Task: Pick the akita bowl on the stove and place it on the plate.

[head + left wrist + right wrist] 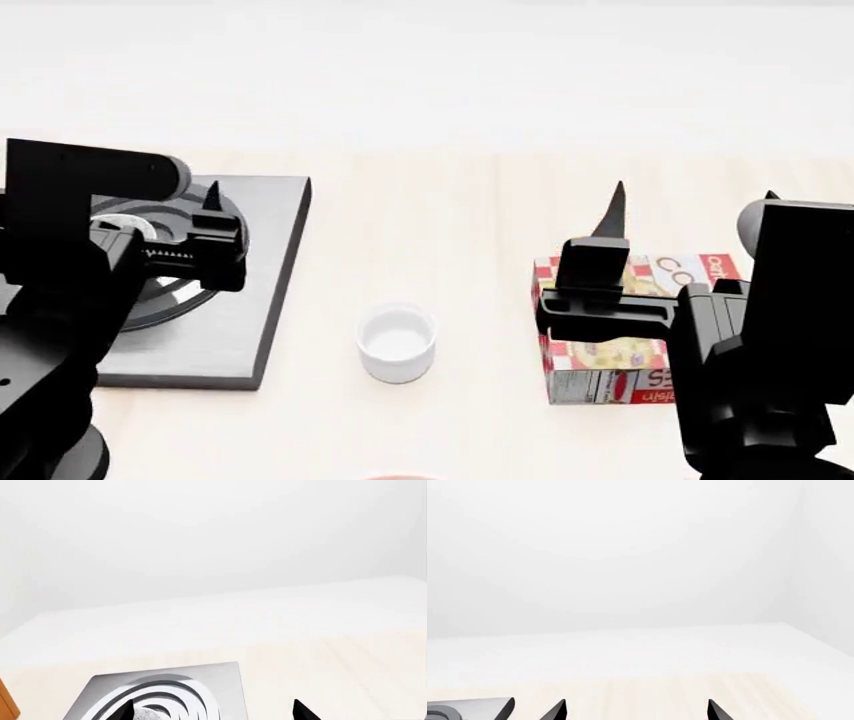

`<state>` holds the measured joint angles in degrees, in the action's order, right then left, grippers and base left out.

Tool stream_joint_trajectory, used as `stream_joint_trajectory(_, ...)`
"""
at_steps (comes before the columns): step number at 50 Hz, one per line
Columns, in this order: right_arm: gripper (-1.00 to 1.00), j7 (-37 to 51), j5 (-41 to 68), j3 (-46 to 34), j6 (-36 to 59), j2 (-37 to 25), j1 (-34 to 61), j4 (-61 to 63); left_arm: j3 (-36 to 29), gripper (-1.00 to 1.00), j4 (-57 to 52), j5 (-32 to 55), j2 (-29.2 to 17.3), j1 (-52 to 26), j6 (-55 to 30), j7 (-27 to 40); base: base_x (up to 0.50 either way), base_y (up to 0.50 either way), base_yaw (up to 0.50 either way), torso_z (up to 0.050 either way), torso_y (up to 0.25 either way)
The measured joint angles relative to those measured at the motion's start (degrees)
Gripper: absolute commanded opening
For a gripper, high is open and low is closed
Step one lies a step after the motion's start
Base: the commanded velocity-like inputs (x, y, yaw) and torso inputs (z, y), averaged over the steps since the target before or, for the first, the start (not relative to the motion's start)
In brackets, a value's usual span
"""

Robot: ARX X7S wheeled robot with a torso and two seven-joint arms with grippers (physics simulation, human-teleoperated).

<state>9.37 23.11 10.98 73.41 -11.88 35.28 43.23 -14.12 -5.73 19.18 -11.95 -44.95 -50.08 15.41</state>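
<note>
Akita bowl, small, white with grey speckle (pixel 152 713), sits on the flat dark-grey metal stove's (pixel 254 330) burner rings, below the left gripper's (pixel 210 712) spread fingers; right gripper (pixel 636 711) hangs open above a red-checked carton (pixel 601 372)

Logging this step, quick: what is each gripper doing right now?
Left gripper: open over the stove, fingers above the akita bowl, not closed on it.
Right gripper: open, holding nothing.
</note>
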Motion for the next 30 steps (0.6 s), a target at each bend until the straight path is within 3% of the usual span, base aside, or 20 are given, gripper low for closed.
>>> stream_joint_trajectory(16, 1.00, 0.39, 0.63, 0.09, -0.12, -0.16, -0.04, 0.13, -0.52, 1.00, -0.14, 0.34, -0.42, -0.03, 0.13, 0.04, 0.32, 0.00, 0.00, 0.000, 0.000)
stream_joint_trajectory(30, 1.00, 0.99, 1.18, 0.40, 0.19, -0.16, 0.00, 0.33, 0.09, 1.00, 3.68, 1.63, -0.37, -8.55, -2.30, -1.48, 0.01, 0.00, 0.00, 0.000, 0.001)
